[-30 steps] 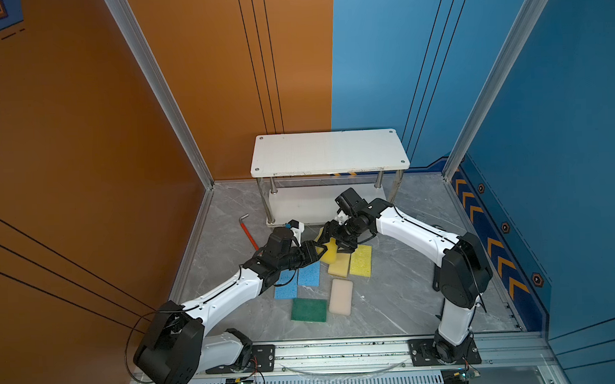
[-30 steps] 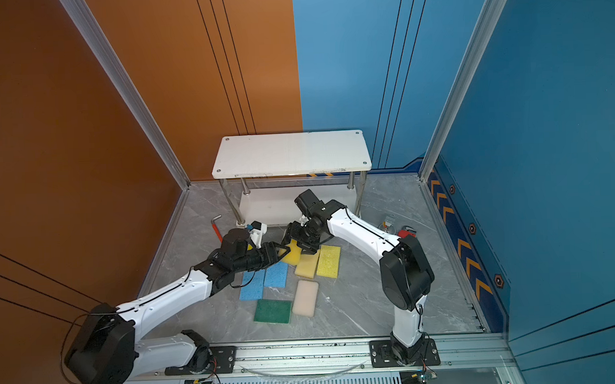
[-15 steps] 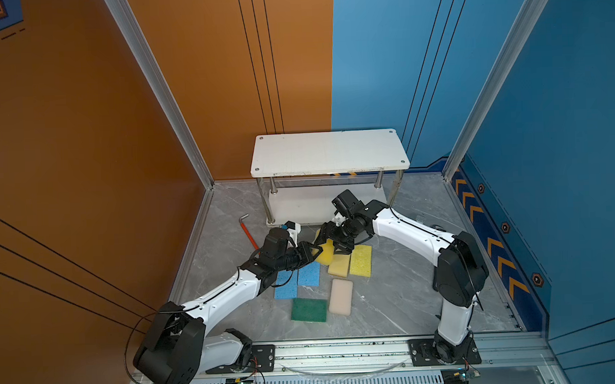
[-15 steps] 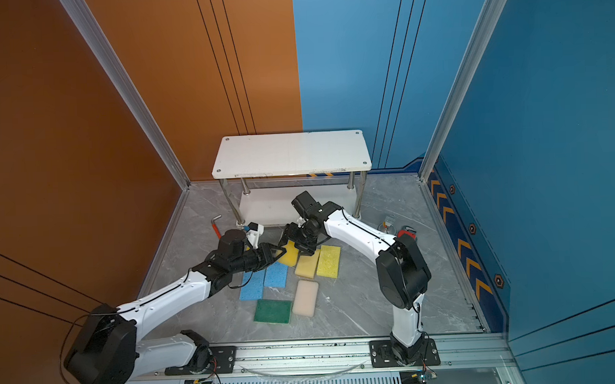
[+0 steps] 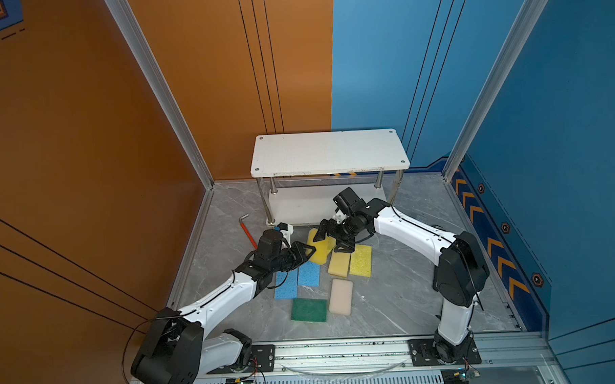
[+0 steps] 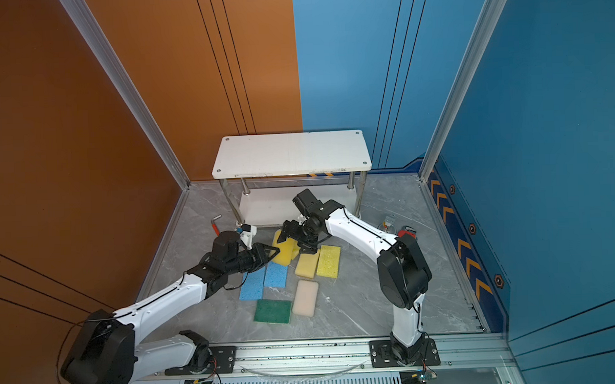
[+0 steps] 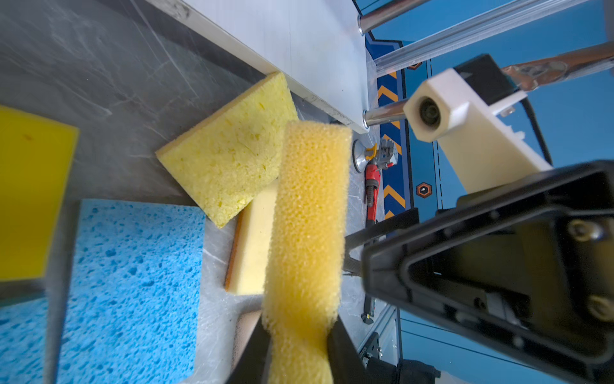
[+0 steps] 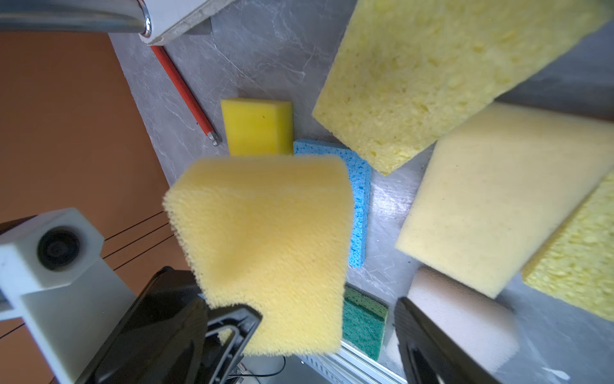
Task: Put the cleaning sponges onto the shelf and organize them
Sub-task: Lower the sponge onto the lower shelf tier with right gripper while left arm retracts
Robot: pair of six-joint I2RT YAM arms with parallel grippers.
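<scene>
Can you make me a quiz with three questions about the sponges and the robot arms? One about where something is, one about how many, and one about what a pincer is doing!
1. Where is the dark green sponge?
A. Leaning against the orange wall
B. Hanging in the air
C. Flat on the grey floor, beside the cream-pink sponge

2. How many blue sponges are there?
A. Two
B. One
C. Four

3. What is the left pincer doing?
A. Standing wide open, empty
B. Pinching a yellow foam sponge
C. Hiding from every camera

Answers:
1 C: it lies flat next to the cream-pink one, near the front rail.
2 A: both top views show two, side by side.
3 B: the left wrist view shows the sponge's end squeezed thin in it.
</scene>
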